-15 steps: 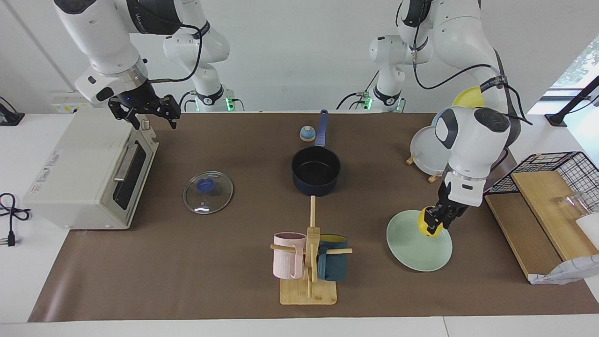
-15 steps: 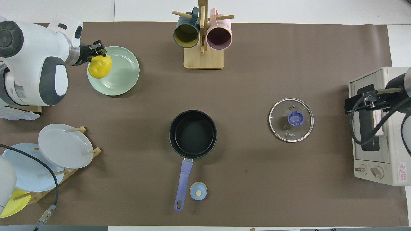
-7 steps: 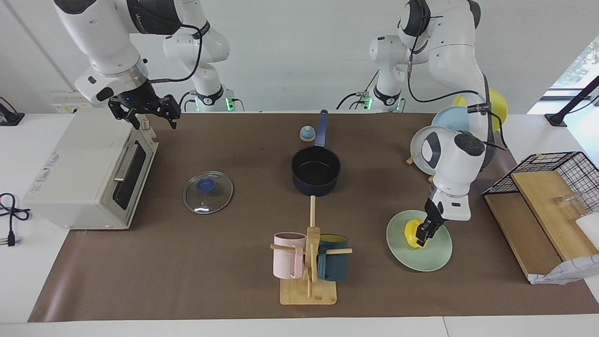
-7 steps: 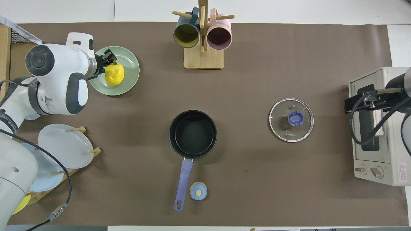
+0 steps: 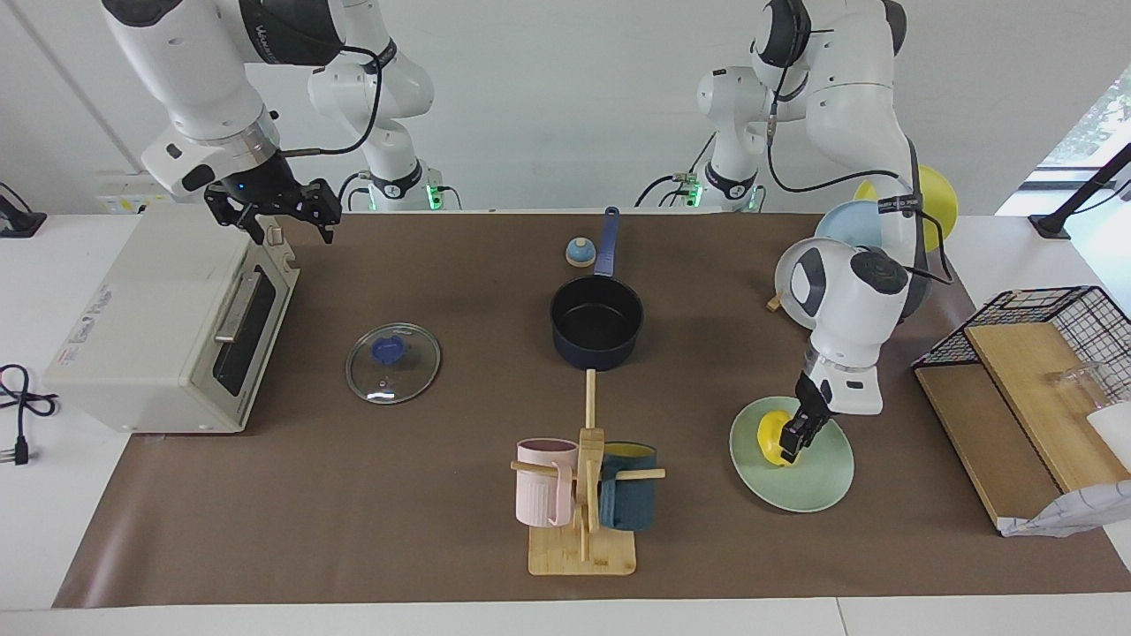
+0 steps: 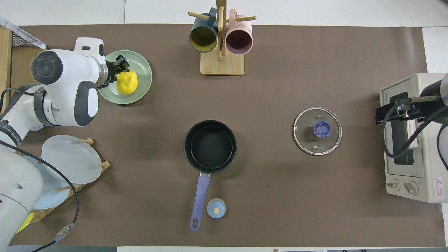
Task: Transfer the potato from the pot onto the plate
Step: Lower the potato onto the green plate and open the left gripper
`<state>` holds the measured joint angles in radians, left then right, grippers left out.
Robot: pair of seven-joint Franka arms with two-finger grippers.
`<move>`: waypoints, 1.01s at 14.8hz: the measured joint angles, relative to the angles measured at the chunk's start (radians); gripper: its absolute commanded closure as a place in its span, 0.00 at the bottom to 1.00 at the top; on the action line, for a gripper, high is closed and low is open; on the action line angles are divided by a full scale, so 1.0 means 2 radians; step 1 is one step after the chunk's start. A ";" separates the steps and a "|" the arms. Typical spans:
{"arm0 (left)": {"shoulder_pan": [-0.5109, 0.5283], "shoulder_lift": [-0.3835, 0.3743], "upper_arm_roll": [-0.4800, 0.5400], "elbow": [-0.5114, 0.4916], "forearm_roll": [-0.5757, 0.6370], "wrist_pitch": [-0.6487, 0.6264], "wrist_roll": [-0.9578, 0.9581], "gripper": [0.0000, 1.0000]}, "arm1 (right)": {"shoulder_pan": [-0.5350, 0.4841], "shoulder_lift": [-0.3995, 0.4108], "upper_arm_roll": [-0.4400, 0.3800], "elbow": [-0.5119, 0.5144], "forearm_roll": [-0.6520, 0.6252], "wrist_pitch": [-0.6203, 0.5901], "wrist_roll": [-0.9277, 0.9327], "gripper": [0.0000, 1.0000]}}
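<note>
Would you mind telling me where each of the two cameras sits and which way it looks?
Facing view: high across the table, looking at the robots; both arms and bases show, left gripper at the potato on the plate, right gripper over the toaster oven.
Overhead view: above the robots' end, looking steeply down; the left arm shows, little of the right.
Shared: pot, glass lid, mug rack, potato and plate, half a turn apart.
</note>
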<state>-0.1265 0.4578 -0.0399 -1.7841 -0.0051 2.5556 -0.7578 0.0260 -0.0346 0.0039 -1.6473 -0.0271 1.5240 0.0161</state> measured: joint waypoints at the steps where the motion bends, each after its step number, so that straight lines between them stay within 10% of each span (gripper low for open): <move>1: 0.000 0.000 0.000 0.000 0.000 -0.001 0.001 0.00 | 0.000 0.000 0.000 0.000 0.000 0.000 0.000 0.00; 15: 0.023 -0.124 0.008 0.110 0.000 -0.302 0.247 0.00 | 0.000 0.000 0.000 0.000 0.000 0.000 0.000 0.00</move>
<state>-0.0810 0.2100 -0.0237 -1.5648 -0.0045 1.9524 -0.2643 0.0260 -0.0346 0.0039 -1.6473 -0.0270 1.5240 0.0161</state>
